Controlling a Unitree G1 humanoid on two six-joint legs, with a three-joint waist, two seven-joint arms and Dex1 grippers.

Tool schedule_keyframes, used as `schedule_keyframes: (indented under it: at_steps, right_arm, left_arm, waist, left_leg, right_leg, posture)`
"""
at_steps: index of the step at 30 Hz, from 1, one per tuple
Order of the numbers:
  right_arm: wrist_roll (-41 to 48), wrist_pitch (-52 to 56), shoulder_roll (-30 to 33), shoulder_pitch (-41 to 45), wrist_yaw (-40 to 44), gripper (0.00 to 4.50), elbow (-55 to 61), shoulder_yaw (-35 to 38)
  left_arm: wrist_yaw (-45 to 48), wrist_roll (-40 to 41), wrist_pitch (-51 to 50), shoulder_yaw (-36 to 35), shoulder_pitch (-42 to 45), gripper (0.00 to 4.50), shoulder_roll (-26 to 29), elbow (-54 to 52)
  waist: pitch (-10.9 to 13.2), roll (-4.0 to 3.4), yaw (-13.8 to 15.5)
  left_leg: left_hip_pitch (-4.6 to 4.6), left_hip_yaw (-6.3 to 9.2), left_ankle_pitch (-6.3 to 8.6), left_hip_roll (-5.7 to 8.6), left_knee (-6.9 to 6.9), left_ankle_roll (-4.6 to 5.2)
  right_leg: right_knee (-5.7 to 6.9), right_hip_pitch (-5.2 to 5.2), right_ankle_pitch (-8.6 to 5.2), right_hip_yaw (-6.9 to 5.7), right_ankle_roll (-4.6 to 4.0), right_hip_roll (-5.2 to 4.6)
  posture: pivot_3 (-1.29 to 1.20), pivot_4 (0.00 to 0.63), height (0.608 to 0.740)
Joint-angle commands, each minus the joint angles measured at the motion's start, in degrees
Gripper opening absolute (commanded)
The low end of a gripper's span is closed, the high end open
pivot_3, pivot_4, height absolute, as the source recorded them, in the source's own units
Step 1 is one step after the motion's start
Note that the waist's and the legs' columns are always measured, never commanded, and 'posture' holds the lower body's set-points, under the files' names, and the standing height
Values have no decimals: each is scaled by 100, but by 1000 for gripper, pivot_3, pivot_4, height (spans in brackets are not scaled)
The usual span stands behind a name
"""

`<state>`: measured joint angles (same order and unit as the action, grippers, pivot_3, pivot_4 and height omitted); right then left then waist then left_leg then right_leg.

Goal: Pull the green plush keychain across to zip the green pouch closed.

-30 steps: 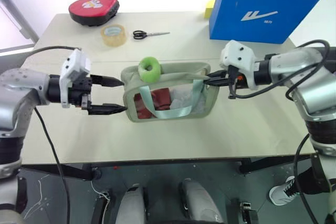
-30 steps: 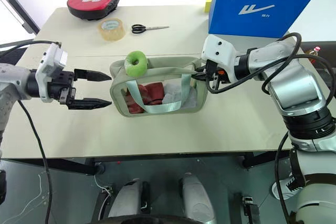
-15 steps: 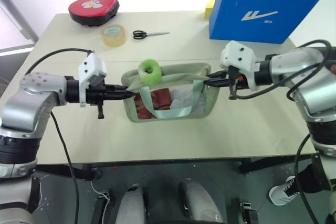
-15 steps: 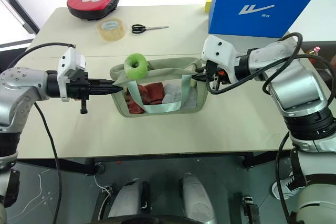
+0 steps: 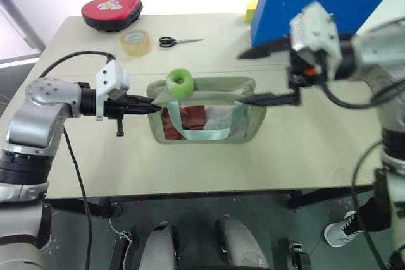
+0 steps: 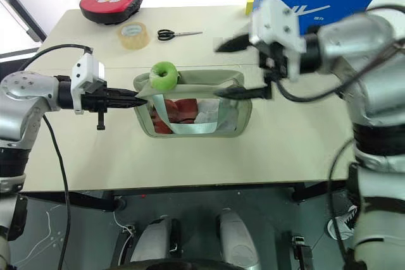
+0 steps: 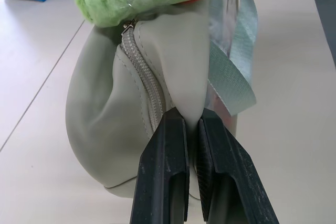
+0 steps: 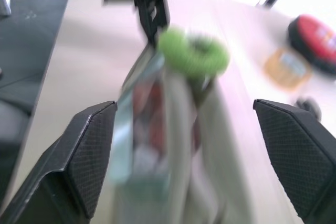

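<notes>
Left gripper (image 7: 191, 129) clamped on left end fabric of green pouch (image 5: 209, 121), mid tabletop. Green plush keychain (image 5: 180, 84) sits at this same end. Right gripper (image 5: 269, 74) wide apart, above pouch right end, seemingly touching nothing. Zipper line runs left-right; keychain lies left of right gripper.

Both eye views look forward and down from the robot's head, taking in the whole tabletop (image 5: 297, 150) from its near edge to its far corners. The left wrist view sits very close behind the left hand (image 7: 191, 124), facing the green pouch (image 7: 115, 145) end-on. The right wrist view looks from above along the pouch toward the tabletop's far left corner, sharing the green plush keychain (image 8: 194, 56) with the others.
</notes>
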<state>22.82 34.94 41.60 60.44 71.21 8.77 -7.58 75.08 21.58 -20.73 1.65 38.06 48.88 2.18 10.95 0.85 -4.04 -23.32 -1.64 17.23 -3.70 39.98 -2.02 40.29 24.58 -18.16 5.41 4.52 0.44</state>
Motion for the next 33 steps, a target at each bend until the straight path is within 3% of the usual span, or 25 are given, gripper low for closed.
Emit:
schedule_keyframes:
  at_steps: [1,6,8,10,14,16,24,33]
  right_arm:
    - [-526,-79,-705,507,-514,4427,-401,-670]
    - [-1025,-7,-1309,868,-748,4427,-840,-1313]
    - [-1253,42,-1373,963,-827,3918,-1047,-1490]
    - [-1192,224,-1378,1013,-786,3106,-1061,-1411]
    - [-1087,451,-1241,965,-666,862,-891,-1267]
    - [-1073,506,-1180,935,-647,67,-839,-1211]
    - [-674,1124,-58,525,-467,67,-627,-351]
    - [-921,820,1541,-704,-725,67,-726,363]
  left_arm:
    - [41,-53,96,40,60,0,-15,-72]
    - [40,-33,69,-20,22,0,-6,-104]
    - [12,-32,43,-35,11,0,5,-123]
    - [11,-30,40,-46,-11,0,26,-141]
    - [18,-21,50,-66,-58,0,56,-172]
    - [22,-20,58,-68,-70,0,59,-177]
    - [-39,-83,27,-113,-159,0,134,-179]
    - [-247,3,-140,-327,-475,0,327,-295]
  waist:
    - [0,0,6]
    - [0,0,69]
    - [0,0,63]
    - [0,1,70]
    - [0,1,62]
    - [0,1,57]
    - [-1,1,98]
    - [0,0,112]
  left_leg:
    - [-1,0,0,0,0,0]
    - [-19,9,-1,2,0,-2]
    - [-19,5,-1,3,1,-2]
    - [-19,6,-1,3,1,-2]
    - [-17,9,-1,1,1,-2]
    - [-17,9,-1,1,1,-2]
    - [-17,9,0,2,0,-1]
    - [-8,-6,2,1,-6,4]
  right_leg:
    - [0,1,0,-1,0,0]
    - [-6,11,0,-8,0,-18]
    - [-9,11,0,-8,1,-22]
    - [-8,11,0,-9,1,-20]
    - [-5,11,0,-10,0,-13]
    - [-5,11,0,-10,1,-13]
    - [-8,8,0,-10,0,-15]
    - [-10,8,0,-2,0,-5]
  posture:
    - [0,150,737]
    - [0,150,737]
    - [0,150,737]
    - [0,150,737]
    - [0,150,737]
    - [0,150,737]
    - [0,150,737]
    - [0,150,737]
